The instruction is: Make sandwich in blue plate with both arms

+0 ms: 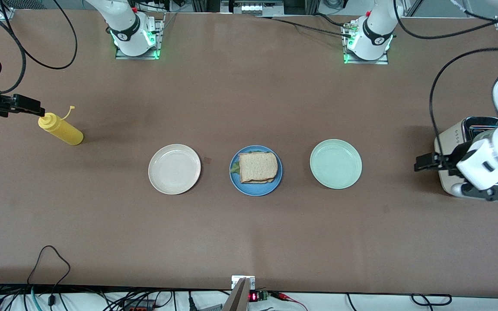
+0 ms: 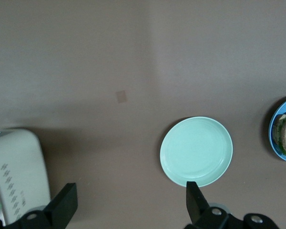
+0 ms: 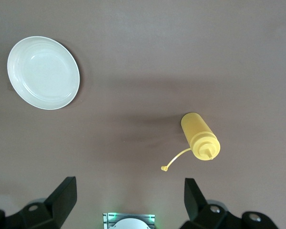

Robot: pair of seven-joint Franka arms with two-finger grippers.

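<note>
I count three plates on my table: one cream plate (image 1: 174, 169), one blue plate (image 1: 256, 189) and one pale green plate (image 1: 335, 163). I also see one sandwich (image 1: 257, 167), one yellow squeeze bottle (image 1: 61, 128), one toaster (image 1: 463, 134) and two arms.

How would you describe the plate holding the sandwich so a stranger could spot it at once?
Three round plates sit in a row across the middle of the brown table. The blue plate is the middle one, between the cream plate and the pale green plate. Only it holds a sandwich.
</note>
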